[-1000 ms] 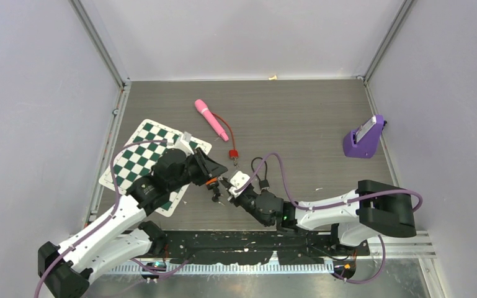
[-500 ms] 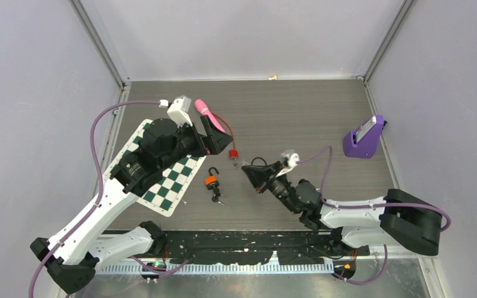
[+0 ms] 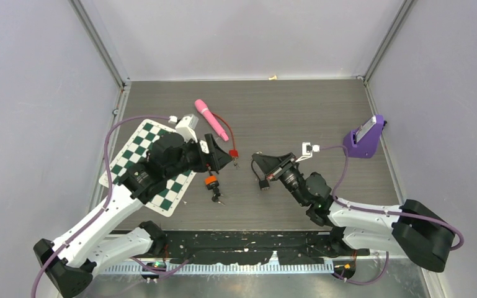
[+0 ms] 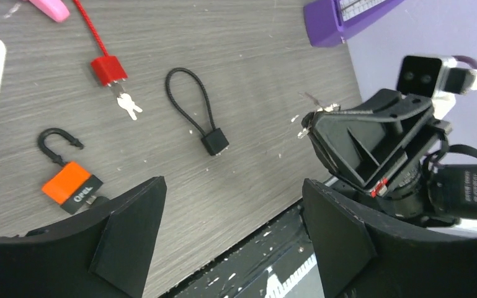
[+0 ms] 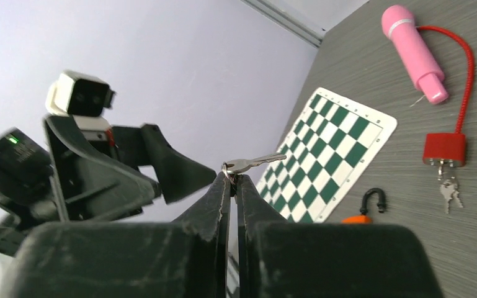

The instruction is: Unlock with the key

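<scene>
Padlock lies on the surface beneath the left pincer, whose jaws stand wide apart; its shackle looks open. Beyond it, the right pincer is clamped on a key. The black cable padlock still looks locked, so the next move is probably to pass the key to the left pincer.

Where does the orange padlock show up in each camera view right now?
Top external: orange padlock lies left of centre, just right of the chessboard.
Left wrist: orange padlock at lower left, shackle open.
Right wrist: orange padlock at the bottom, right of centre, mostly hidden behind the right gripper, which pinches the key.
Shared landmark: the red padlock with its keys, in all three views.
</scene>
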You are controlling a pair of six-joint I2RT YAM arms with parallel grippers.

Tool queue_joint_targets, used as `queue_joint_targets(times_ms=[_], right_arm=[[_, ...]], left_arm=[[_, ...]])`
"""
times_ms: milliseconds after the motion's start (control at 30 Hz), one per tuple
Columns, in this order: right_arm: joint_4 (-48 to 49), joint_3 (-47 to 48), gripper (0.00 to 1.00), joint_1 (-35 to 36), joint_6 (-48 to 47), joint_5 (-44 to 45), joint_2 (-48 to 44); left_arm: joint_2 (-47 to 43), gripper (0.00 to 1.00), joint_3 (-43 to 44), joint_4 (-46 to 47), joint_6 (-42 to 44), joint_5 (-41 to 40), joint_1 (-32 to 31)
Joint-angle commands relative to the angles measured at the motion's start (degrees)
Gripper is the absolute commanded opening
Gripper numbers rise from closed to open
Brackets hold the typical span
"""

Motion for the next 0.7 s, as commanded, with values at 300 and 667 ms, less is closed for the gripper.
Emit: queue_joint_targets(times_ms=[300, 667], right_arm=[[34.6, 0.6, 0.05, -1.4, 17.1, -7.8, 15.6], [35.2, 1.7, 0.05, -1.4, 14.7, -10.6, 14.8]], left_arm=[[-3.3, 0.66, -10.6, 25.3, -9.7, 12.9, -0.2], [-0.7, 0.39, -9.9, 29.9, -8.6, 19.8, -0.2]])
